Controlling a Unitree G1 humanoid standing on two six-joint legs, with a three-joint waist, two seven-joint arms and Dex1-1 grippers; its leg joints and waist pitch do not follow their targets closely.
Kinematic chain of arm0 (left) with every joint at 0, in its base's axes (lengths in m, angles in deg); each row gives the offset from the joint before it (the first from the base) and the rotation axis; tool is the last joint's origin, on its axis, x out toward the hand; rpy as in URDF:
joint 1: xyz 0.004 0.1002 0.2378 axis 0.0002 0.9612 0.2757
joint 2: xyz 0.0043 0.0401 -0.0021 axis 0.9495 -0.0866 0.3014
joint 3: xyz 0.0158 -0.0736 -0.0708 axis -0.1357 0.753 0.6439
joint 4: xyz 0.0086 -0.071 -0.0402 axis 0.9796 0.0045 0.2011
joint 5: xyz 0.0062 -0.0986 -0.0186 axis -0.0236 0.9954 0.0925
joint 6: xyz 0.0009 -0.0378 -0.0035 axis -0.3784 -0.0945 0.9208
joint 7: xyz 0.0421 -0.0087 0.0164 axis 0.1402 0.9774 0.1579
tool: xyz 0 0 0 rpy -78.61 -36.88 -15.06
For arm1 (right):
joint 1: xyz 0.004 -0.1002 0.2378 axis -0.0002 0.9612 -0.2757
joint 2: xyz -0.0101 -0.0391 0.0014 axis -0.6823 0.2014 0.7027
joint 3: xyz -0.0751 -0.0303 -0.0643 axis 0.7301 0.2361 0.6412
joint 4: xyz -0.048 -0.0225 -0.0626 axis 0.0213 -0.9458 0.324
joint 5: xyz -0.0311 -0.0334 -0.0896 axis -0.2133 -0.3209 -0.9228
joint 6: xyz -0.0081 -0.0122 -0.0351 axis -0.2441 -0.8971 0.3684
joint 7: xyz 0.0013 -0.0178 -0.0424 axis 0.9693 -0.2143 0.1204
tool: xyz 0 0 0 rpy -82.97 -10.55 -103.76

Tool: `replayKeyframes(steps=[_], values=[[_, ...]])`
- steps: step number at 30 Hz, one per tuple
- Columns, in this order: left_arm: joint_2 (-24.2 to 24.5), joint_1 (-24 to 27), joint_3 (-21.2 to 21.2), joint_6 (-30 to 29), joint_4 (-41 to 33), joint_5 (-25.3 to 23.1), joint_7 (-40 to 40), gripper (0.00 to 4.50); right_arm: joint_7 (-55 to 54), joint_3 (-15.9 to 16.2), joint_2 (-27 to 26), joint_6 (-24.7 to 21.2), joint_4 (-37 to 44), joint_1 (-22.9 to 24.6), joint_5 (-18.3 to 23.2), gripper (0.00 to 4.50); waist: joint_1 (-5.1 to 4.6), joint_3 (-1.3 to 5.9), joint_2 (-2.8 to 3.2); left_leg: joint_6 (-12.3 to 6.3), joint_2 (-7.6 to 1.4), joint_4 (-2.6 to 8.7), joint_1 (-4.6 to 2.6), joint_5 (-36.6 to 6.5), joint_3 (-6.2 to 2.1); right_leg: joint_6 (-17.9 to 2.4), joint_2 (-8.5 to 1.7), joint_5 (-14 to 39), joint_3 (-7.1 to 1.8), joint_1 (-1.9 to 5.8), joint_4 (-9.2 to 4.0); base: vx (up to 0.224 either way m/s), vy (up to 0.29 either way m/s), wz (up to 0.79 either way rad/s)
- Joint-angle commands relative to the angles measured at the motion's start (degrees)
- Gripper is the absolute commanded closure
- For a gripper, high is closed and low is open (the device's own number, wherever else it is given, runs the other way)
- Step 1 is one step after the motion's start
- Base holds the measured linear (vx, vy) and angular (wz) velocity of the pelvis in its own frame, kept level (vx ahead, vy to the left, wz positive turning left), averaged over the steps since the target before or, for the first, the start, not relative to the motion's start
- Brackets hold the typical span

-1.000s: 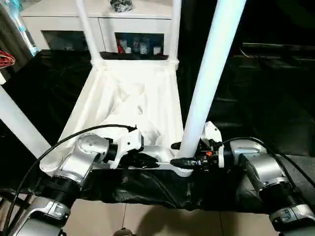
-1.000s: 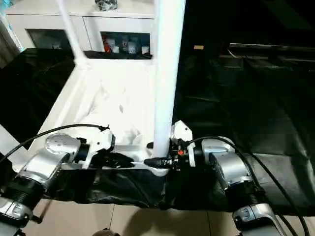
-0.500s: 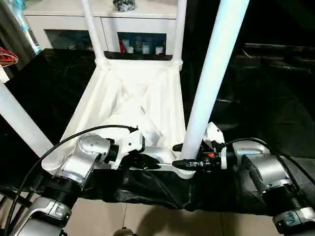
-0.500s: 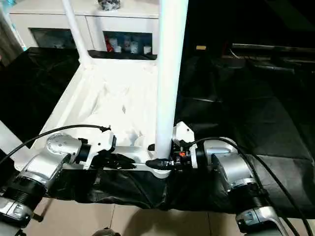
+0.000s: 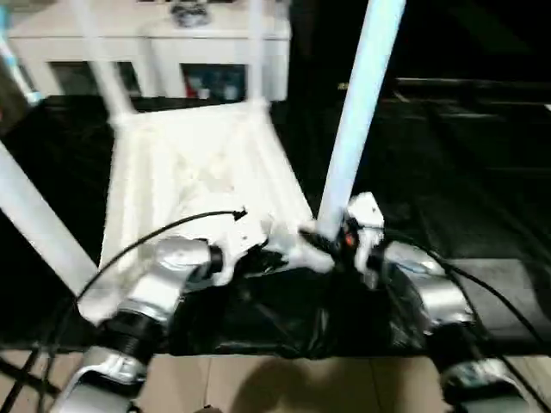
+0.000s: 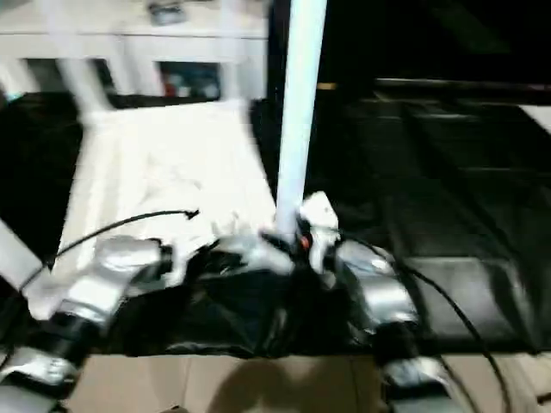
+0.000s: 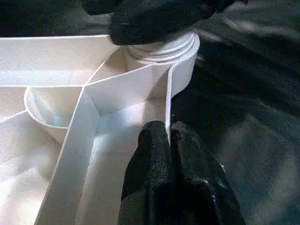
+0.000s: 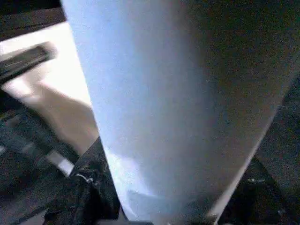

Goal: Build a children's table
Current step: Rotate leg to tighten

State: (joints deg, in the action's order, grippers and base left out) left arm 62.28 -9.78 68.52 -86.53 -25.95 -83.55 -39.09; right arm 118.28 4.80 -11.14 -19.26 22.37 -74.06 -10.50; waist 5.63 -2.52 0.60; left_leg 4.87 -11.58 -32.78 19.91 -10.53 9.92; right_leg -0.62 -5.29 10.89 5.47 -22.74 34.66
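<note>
Pinching a thin rib wall on the underside of the tabletop (image 7: pixel 56 140), the left gripper (image 7: pixel 168 133) has its two black fingers (image 7: pixel 150 154) pressed tight together on the plastic, just beside the near corner socket (image 7: pixel 180 70). Seated in that socket is the near right leg (image 5: pixel 357 120), standing upright, and the right gripper (image 5: pixel 323 239) clasps it low down, its black fingers (image 7: pixel 154 18) wrapped around the base of the white tube where it meets the socket. From the right wrist the leg (image 8: pixel 173 108) looms close, with dark finger material at its foot. Behind the grippers the silver forearms run back toward the robot, a black cable (image 5: pixel 146 245) arching over the left one. The tabletop lies upside down on a surface (image 5: pixel 456 189) draped in black sheeting, its ribbed underside facing up; two far legs (image 5: pixel 99 60) rise from the far corners and another leg (image 5: pixel 39 228) stands at the near left corner. Beyond it stands a white cabinet (image 5: pixel 172 39) with glass doors.
</note>
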Motion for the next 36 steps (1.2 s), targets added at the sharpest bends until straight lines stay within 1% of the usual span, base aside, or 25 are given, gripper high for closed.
replayKeyframes(steps=[1,2,3,4,6,7,8,9,10,11,12,13,15,16,19,22,24,26,28,30,31,32,33,34,36], values=[[-4.6,-3.0,-2.0,-0.4,0.1,0.6,3.9,4.50,-3.9,4.0,-5.9,-3.5,-6.5,0.8,-1.0,2.52,0.19,1.93,-0.13,0.02,-1.40,4.84,-0.08,-20.2,-1.08,-4.5,-3.91,31.7,-2.83,1.65,-6.72,0.000,0.000,0.00],[-6.1,-3.6,-2.2,-0.9,0.6,0.2,5.7,4.50,-8.2,3.1,-7.4,-3.5,-8.6,-0.4,-1.5,2.52,0.08,2.02,0.20,0.07,-1.41,4.88,-0.15,-20.3,-1.11,-4.9,-3.86,30.9,-2.84,1.63,-6.61,0.000,0.000,0.00],[-7.3,-4.1,-2.2,-1.3,0.9,-0.2,7.0,4.50,-11.3,2.5,-8.5,-3.4,-10.2,-1.5,-2.0,2.52,-0.16,2.07,0.10,0.23,-1.43,4.95,-0.03,-20.1,-1.12,-5.4,-3.79,29.5,-2.79,1.74,-6.49,0.000,0.000,0.00],[-8.3,-4.5,-2.3,-1.4,1.1,-0.6,8.1,4.50,-12.5,2.1,-9.3,-3.0,-11.2,-2.1,-2.2,2.52,-0.19,2.12,0.17,0.29,-1.48,5.00,-0.01,-19.8,-1.10,-5.8,-3.79,28.2,-2.81,1.84,-6.40,0.000,0.000,0.00],[-9.6,-5.0,-2.9,-1.1,1.3,-1.2,9.1,4.50,-12.5,2.6,-9.7,-1.1,-11.7,-2.7,-3.0,2.52,-0.16,2.22,0.08,-0.12,-1.52,4.92,0.09,-19.2,-0.95,-6.5,-3.77,25.7,-2.95,1.93,-6.24,0.000,0.000,0.00],[-9.9,-5.1,-3.1,-0.8,1.3,-1.3,9.2,4.50,-11.8,2.8,-9.8,-0.5,-11.6,-2.6,-3.0,2.52,-0.04,2.31,0.39,-0.28,-1.54,4.88,0.08,-19.1,-0.92,-6.7,-3.79,25.0,-2.98,1.94,-6.20,0.000,0.000,0.00],[-10.2,-5.1,-3.2,-0.8,1.3,-1.5,9.3,4.50,-11.6,2.8,-9.9,-0.1,-11.8,-2.7,-3.2,2.17,-0.01,2.37,0.18,-0.64,-1.56,4.85,0.14,-18.4,-0.82,-7.2,-3.71,22.9,-3.05,2.02,-6.04,0.000,0.000,0.00],[-10.0,-5.2,-3.4,0.5,1.4,-1.7,8.8,4.50,-9.1,2.8,-9.7,-0.3,-10.7,-2.1,-2.6,1.97,0.03,2.44,0.20,-1.02,-1.56,4.84,0.28,-17.7,-0.76,-7.7,-3.66,21.2,-3.09,2.19,-5.82,0.000,0.000,0.00],[-10.0,-5.2,-3.4,0.5,1.4,-1.7,8.8,4.50,-9.1,2.8,-9.7,-0.3,-10.7,-2.1,-2.6,1.83,0.07,2.49,0.21,-1.20,-1.56,4.80,0.30,-17.3,-0.73,-8.0,-3.65,20.3,-3.12,2.25,-5.72,0.000,0.000,0.00],[-9.7,-5.2,-3.6,0.9,1.5,-1.7,8.4,4.50,-8.2,2.8,-9.5,-0.4,-10.0,-1.8,-2.4,1.81,0.12,2.55,0.22,-1.54,-1.56,4.74,0.23,-16.8,-0.62,-8.4,-3.59,19.0,-3.15,2.25,-5.60,0.000,0.000,0.00],[-9.3,-5.1,-3.5,1.2,1.6,-1.6,7.9,4.50,-7.4,2.9,-9.0,-0.5,-9.4,-1.4,-2.4,1.81,0.18,2.71,0.52,-1.77,-1.53,4.66,0.25,-16.3,-0.59,-8.8,-3.63,18.1,-3.18,2.41,-5.47,0.000,0.000,0.00],[-7.6,-4.8,-3.3,1.6,1.5,-0.9,5.4,4.50,-4.8,3.8,-7.0,0.2,-7.8,-0.5,-2.7,1.74,0.29,2.77,0.29,-2.23,-1.49,4.63,0.47,-15.2,-0.54,-8.7,-3.60,17.1,-3.12,2.66,-5.45,0.000,0.000,0.00],[-7.1,-4.8,-3.2,1.7,1.4,-0.7,4.8,4.50,-3.9,4.2,-6.1,0.5,-7.3,-0.2,-3.0,1.42,0.51,2.95,0.24,-2.82,-1.51,4.50,0.57,-13.3,-0.48,-9.1,-3.58,14.8,-3.10,2.85,-5.16,0.000,0.000,0.00],[-6.7,-4.6,-3.2,2.0,1.3,-0.4,3.8,4.50,-2.9,4.6,-5.4,0.8,-7.2,-0.2,-3.2,1.37,0.57,3.03,0.36,-3.12,-1.48,4.41,0.64,-12.4,-0.45,-9.6,-3.59,13.4,-3.08,2.92,-5.00,0.000,0.000,0.00],[-5.0,-4.0,-3.0,2.2,0.5,0.5,0.3,4.50,2.4,5.7,-2.6,1.7,-6.3,0.4,-3.1,1.37,0.69,3.30,0.46,-3.44,-1.50,4.24,0.62,-10.5,-0.41,-10.6,-3.57,10.9,-3.00,3.07,-4.68,0.000,0.000,0.00],[-3.1,-3.3,-3.1,2.6,-0.5,1.3,-3.5,4.50,8.8,6.6,0.7,2.3,-4.7,1.1,-2.4,1.37,1.20,3.56,0.46,-4.80,-1.61,3.84,0.61,-8.8,-0.23,-12.0,-3.44,6.6,-2.85,3.26,-4.20,0.000,0.000,0.00],[-2.5,-3.1,-3.2,2.7,-0.8,1.5,-4.8,4.50,11.1,6.7,1.7,2.2,-3.9,1.4,-2.0,1.37,1.43,3.50,0.47,-5.12,-1.70,3.82,0.62,-8.4,-0.20,-12.6,-3.38,5.6,-2.79,3.26,-4.01,0.000,0.000,0.00],[-1.2,-2.9,-3.4,4.2,-0.6,1.4,-6.9,4.50,17.5,7.8,4.3,2.5,-0.9,2.8,-1.4,1.37,1.78,3.50,0.52,-5.47,-1.84,3.77,0.60,-9.1,-0.15,-12.5,-3.44,6.3,-2.78,3.25,-4.13,0.000,0.000,0.00],[-0.8,-2.9,-3.3,4.6,-0.5,1.4,-7.4,4.50,19.2,8.1,5.0,2.6,-0.1,3.2,-1.3,1.37,2.35,3.50,0.55,-5.26,-1.97,3.80,0.49,-9.7,-0.16,-12.2,-3.52,7.5,-2.84,3.17,-4.17,0.000,0.000,0.00],[0.9,-2.6,-3.3,4.9,-0.9,2.6,-11.1,4.50,26.7,9.2,8.0,1.5,3.2,4.4,1.0,1.37,2.91,3.45,0.53,-4.68,-2.01,3.88,0.23,-10.6,-0.11,-12.2,-3.53,9.0,-2.89,3.02,-4.29,0.000,0.000,0.00],[1.0,-2.6,-3.4,5.0,-1.0,2.8,-11.5,4.50,27.5,9.3,8.3,1.4,3.4,4.5,1.3,1.37,3.04,3.44,0.31,-4.75,-2.01,3.89,0.18,-10.9,-0.12,-12.1,-3.50,9.2,-2.89,3.11,-4.35,0.000,0.000,0.00],[1.7,-2.5,-3.4,5.2,-1.0,3.5,-13.1,4.50,30.2,9.7,9.3,1.1,4.4,4.7,2.1,1.37,3.19,3.43,0.39,-4.76,-2.15,3.93,0.26,-11.0,-0.16,-12.2,-3.52,9.1,-2.96,3.02,-4.16,0.000,0.000,0.00],[2.7,-2.6,-3.3,5.6,-0.9,4.2,-15.2,4.50,34.1,10.6,11.0,-0.1,5.9,5.0,3.2,1.37,3.38,3.60,0.36,-4.90,-2.05,3.77,0.22,-10.8,-0.16,-12.4,-3.53,8.7,-2.90,3.11,-4.08,0.000,0.000,0.00],[2.7,-2.6,-3.3,5.6,-0.9,4.2,-15.2,4.50,34.1,10.6,11.0,-0.1,5.9,5.0,3.2,1.37,3.48,3.57,0.37,-5.10,-2.06,3.76,0.25,-10.7,-0.19,-12.4,-3.46,8.4,-2.90,3.08,-4.07,0.000,0.000,0.00],[3.5,-2.6,-3.2,5.8,-0.9,5.0,-17.3,4.50,37.2,11.7,12.6,-1.3,7.5,5.3,3.6,1.37,3.82,3.59,0.32,-5.32,-2.05,3.63,0.27,-10.0,-0.10,-12.7,-3.50,7.4,-2.92,3.01,-3.93,0.000,0.000,0.00]])
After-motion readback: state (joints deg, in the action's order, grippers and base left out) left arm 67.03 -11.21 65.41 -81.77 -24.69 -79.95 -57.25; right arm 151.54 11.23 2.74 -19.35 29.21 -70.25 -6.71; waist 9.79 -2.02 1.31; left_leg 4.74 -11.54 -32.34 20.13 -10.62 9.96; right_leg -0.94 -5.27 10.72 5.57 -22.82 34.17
